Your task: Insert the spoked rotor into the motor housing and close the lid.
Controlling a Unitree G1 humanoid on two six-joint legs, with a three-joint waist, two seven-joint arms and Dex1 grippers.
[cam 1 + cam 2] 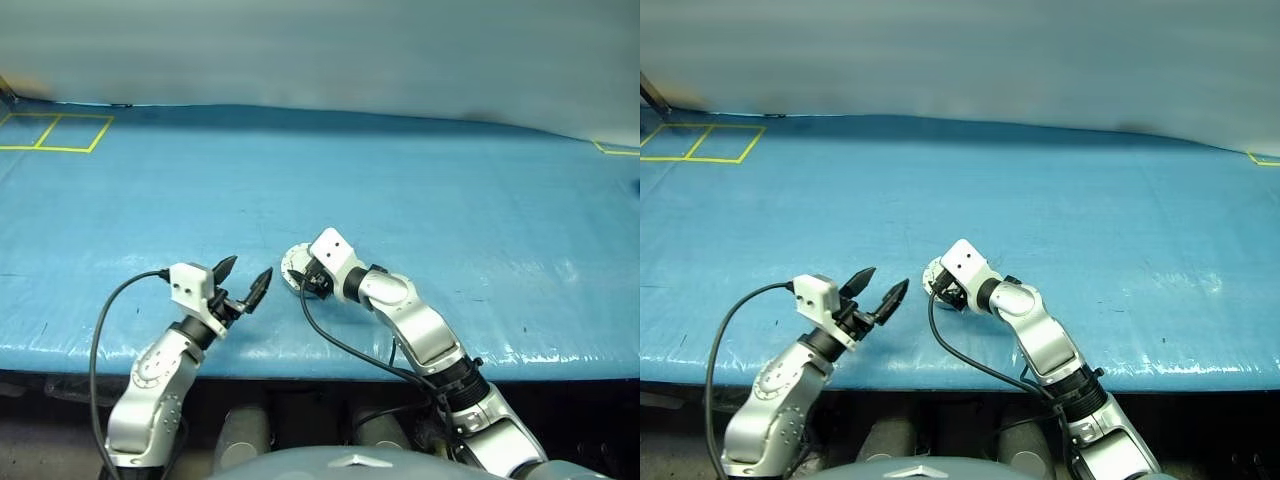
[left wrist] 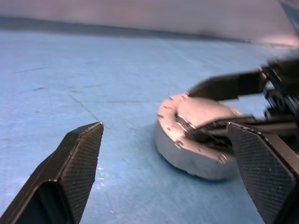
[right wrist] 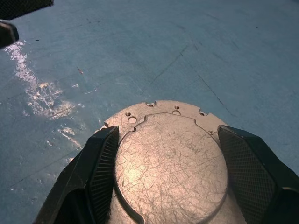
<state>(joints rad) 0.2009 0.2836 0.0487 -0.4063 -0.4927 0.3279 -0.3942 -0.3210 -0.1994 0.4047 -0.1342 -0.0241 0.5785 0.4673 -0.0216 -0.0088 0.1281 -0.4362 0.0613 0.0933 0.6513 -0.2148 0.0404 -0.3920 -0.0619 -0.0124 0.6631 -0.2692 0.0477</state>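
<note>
Lid (image 3: 170, 158) sits plain face up on the motor housing (image 2: 187, 156), on the blue table (image 1: 450, 200) near its front edge. Right gripper (image 3: 168, 175) straddles the lid, both pads at its rim, apparently gripping. Left gripper (image 1: 245, 280) is spread wide, empty, just beside. Press down evenly and check the rim seats flush all round before releasing.
</note>
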